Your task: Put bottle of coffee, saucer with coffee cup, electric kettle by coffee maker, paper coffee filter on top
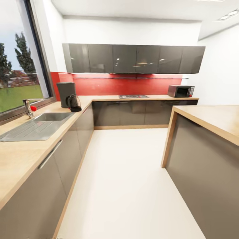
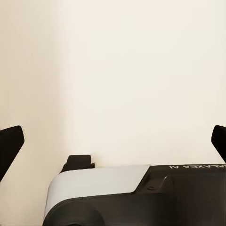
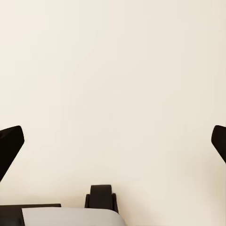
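At left of the head view, along the kitchen countertop [image 1: 20, 156]: steel sink [image 1: 39, 127] with drainboard and a tap [image 1: 29, 107] bearing a red knob, below the window [image 1: 16, 63]. Further back, toward the upper left corner where the worktop turns: the coffee maker [image 1: 65, 94], tall and dark grey, upright against the red backsplash [image 1: 126, 84]; just beside it and partly overlapping its front, the electric kettle [image 1: 74, 103], dark, glassy and shorter. Along the back run, at centre: a hob [image 1: 133, 96]; at its right end, a microwave [image 1: 181, 91]. Above, a row of glossy dark wall cabinets [image 1: 132, 59]. At right: an island counter [image 1: 212, 121] with dark side panels. In the middle, pale floor [image 1: 129, 179]. In the left wrist view: left gripper [image 2: 113, 143] spread wide, dark fingertips [image 2: 10, 143] at either frame edge, nothing between, pale floor beyond, part of the robot's base low in frame. In the right wrist view: right gripper [image 3: 113, 143] likewise spread wide and empty over the pale floor.
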Robot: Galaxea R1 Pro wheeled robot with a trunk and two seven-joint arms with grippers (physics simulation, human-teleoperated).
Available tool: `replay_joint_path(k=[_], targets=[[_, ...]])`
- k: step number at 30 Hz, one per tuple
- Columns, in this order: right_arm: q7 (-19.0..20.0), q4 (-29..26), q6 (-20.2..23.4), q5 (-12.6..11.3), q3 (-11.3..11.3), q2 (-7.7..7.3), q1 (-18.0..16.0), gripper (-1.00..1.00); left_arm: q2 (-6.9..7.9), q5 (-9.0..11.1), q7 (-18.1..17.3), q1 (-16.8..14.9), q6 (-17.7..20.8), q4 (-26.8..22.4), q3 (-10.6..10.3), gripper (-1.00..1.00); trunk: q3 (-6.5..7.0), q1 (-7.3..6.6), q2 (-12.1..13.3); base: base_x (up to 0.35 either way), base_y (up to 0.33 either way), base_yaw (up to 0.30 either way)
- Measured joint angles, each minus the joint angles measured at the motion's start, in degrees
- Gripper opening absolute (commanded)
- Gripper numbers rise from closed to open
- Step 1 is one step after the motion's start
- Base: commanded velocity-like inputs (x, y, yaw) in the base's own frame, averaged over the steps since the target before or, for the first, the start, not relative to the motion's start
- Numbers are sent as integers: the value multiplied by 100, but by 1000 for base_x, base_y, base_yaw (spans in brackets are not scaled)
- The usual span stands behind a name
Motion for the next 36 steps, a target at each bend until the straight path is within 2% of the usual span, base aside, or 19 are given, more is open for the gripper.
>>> replay_joint_path(k=[36], targets=[[-8, -4, -4, 0, 0, 0, 0, 100, 0, 0, 0, 0, -2, 0, -1, 100, 0, 0, 0, 0, 0, 270]])
